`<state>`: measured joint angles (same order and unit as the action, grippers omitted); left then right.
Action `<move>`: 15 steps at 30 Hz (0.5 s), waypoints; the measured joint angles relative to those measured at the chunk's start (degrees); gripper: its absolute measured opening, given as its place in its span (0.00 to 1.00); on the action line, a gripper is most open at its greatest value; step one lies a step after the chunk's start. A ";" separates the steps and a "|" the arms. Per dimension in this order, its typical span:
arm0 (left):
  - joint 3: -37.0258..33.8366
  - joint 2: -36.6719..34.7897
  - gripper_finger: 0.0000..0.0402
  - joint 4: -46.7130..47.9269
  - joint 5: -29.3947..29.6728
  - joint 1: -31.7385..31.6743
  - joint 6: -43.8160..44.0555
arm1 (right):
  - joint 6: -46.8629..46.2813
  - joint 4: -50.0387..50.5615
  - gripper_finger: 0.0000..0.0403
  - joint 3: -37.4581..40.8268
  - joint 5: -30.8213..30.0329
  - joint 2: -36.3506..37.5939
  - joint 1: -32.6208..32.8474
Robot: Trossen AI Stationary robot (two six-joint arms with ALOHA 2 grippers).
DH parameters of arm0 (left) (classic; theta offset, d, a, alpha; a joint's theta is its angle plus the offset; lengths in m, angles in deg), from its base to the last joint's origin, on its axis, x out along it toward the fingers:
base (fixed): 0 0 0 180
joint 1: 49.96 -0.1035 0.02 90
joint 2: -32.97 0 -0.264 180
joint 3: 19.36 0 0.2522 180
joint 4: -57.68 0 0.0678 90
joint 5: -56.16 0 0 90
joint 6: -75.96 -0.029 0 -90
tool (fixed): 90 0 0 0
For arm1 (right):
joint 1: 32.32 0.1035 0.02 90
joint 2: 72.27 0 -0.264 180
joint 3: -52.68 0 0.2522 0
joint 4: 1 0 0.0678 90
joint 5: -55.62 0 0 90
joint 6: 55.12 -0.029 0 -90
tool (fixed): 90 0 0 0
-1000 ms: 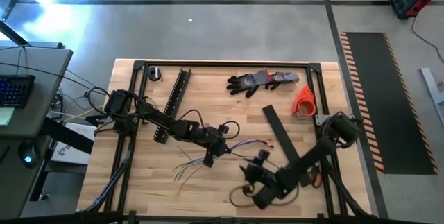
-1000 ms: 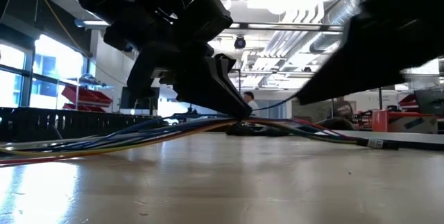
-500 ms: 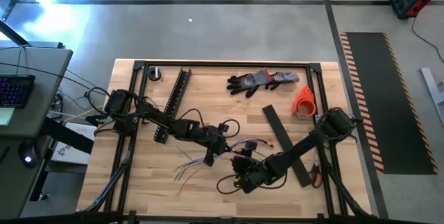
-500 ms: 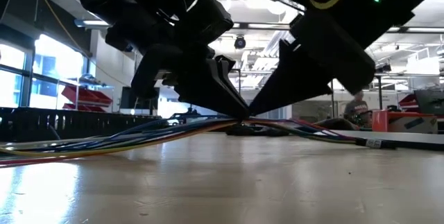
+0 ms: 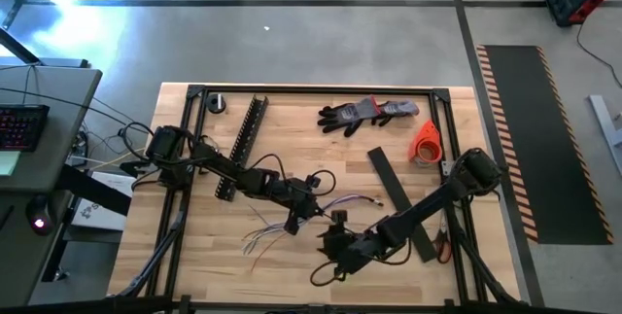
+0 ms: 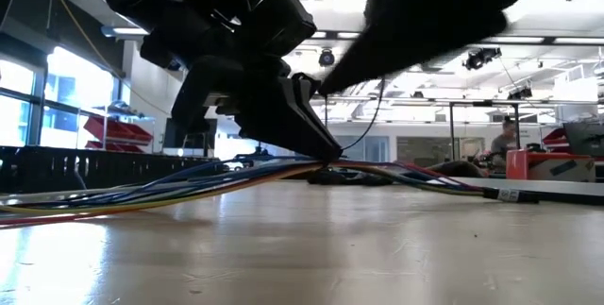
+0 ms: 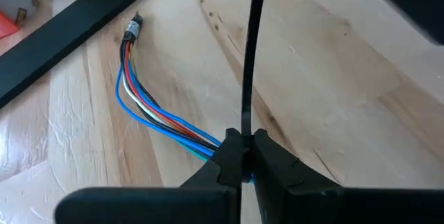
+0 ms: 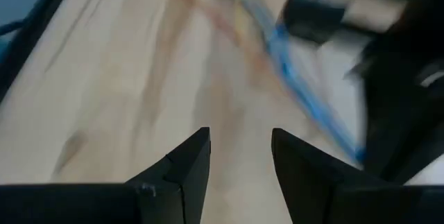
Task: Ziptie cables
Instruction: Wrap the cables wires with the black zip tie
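The left gripper (image 5: 293, 219) is stretched to mid-table, its fingers pinched on a thin black zip tie (image 7: 251, 57) over the cables (image 7: 149, 106), slender glossy wires fanned on the wooden table (image 5: 194, 265). The right gripper (image 8: 239, 158) is held beside, fingers apart and empty; it is shifted and slightly higher since half a second ago.

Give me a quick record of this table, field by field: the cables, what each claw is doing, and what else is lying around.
cables: loose bunch of thin wires on the wooden table, near its middle
left claw: shut on a thin black zip tie at the bunch
right claw: open, empty, just beside the wires
slotted bar: back left
flat black strip: right of centre
gloves: back edge
orange object: back right
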<state>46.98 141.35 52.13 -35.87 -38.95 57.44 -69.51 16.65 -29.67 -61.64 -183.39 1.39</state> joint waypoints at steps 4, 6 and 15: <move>0.00 0.00 0.00 0.14 0.03 -0.02 -0.04 | 8.26 -9.99 0.35 0.03 0.02 0.73 0.58; 0.00 0.00 0.00 0.32 0.06 -0.02 -0.07 | 9.83 -9.09 0.35 0.03 -2.11 2.46 1.30; 0.00 0.00 0.00 0.28 0.14 -0.02 -0.15 | 6.35 4.01 0.35 -0.03 -31.14 11.05 6.97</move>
<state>46.98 141.35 52.41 -35.73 -38.97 57.28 -63.16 20.67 -29.70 -92.78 -172.34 8.36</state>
